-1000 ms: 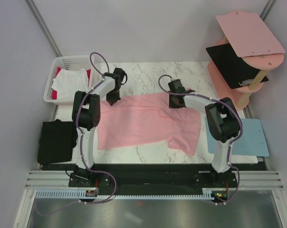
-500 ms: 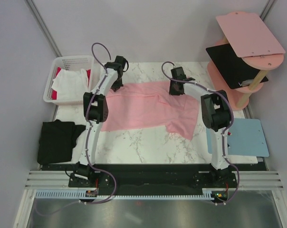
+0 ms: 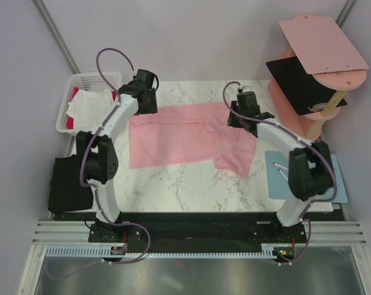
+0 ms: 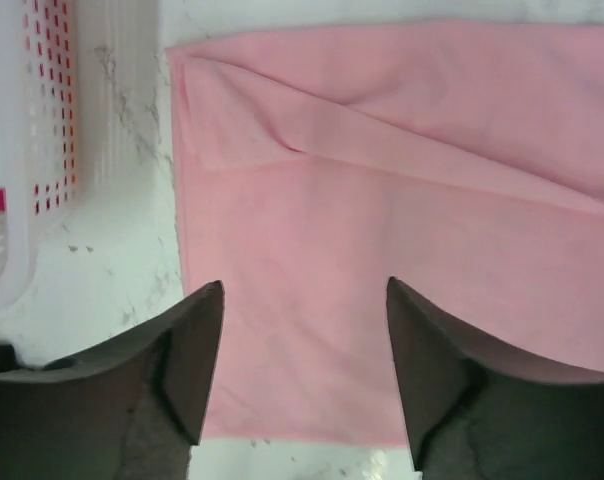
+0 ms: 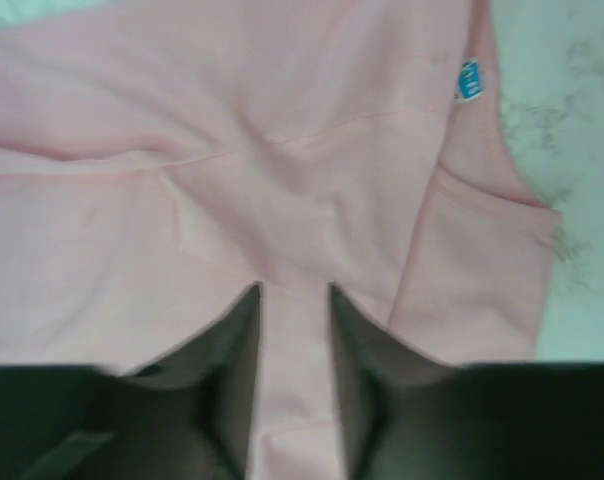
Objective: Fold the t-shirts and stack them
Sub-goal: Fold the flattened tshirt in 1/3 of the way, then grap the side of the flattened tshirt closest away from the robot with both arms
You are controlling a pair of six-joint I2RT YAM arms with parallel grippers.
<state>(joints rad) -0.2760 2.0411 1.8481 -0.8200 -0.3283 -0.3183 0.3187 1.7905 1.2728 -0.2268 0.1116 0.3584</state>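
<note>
- The pink shirt (image 3: 185,138) lies spread flat on the counter (image 3: 191,184), hem to the left and neck to the right, with a narrow flap turned over along its far edge.
- The left hand (image 4: 304,290) hovers over the far left corner, fingers wide apart and holding nothing.
- The right hand (image 5: 294,290) hovers at the neck end, fingers narrowly apart, apparently pinching nothing.
- One hand at each end probably keeps the cloth even for folding.
- The black shirt (image 3: 69,184) sits at the near left. The white shirt (image 3: 87,110) waits in the basket (image 3: 90,78).
</note>
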